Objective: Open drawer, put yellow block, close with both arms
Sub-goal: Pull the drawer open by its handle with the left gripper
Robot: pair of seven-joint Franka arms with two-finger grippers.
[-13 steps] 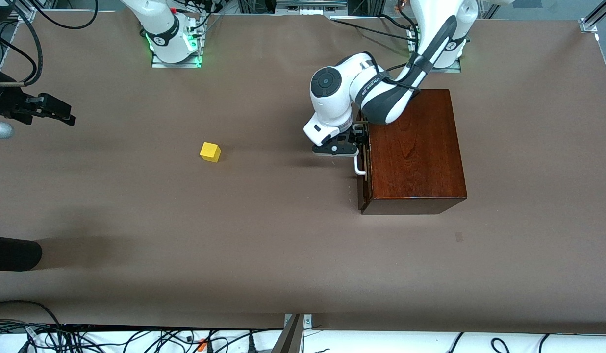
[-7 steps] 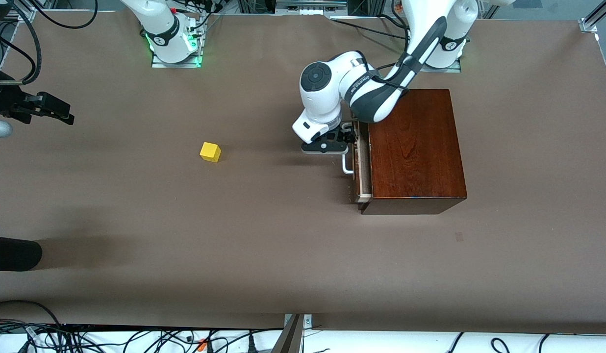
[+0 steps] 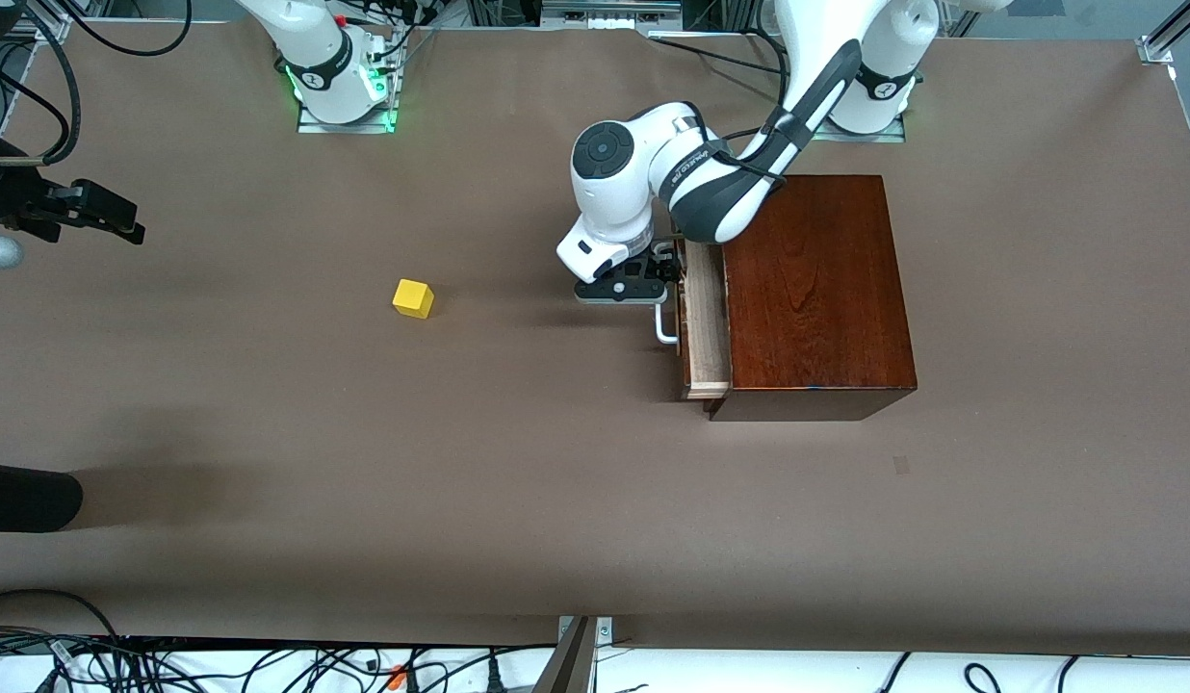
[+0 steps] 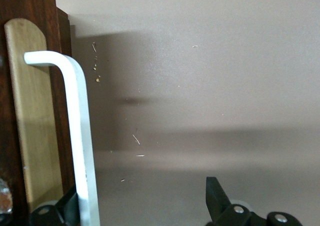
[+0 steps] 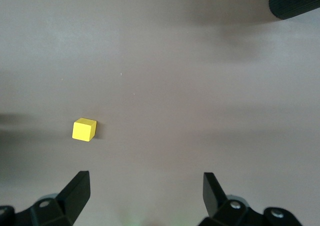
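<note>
**Drawer part-way out, block waiting on the open table**

The right gripper (image 3: 123, 219) hangs over the table (image 3: 460, 500) close to the edge at the right arm's end, fingers spread wide and holding nothing. That arm waits. It looks parked there to keep out of the way, and its wrist camera looks down on its next target.

That target, the yellow block (image 3: 413, 298), sits alone on the bare table, well apart from both grippers, toward the right arm's end from the drawer front. It is not in the drawer yet.

The left gripper (image 3: 664, 272) is down in front of the drawer (image 3: 706, 327), at the white bar handle (image 3: 664, 327). Its fingers are apart rather than clamped. In the left wrist view the bar runs just inside one finger, while the other finger (image 4: 215, 196) stands well clear. I'd judge it is hooking the handle and dragging it, which needs no squeeze.

The drawer shows a strip of pale tray between its dark front and the dark-brown wooden box (image 3: 816, 289). That gap looks narrow for dropping a block in, so I'd say the pull has farther to go. The box sits at the left arm's end, its drawer facing the block.
</note>
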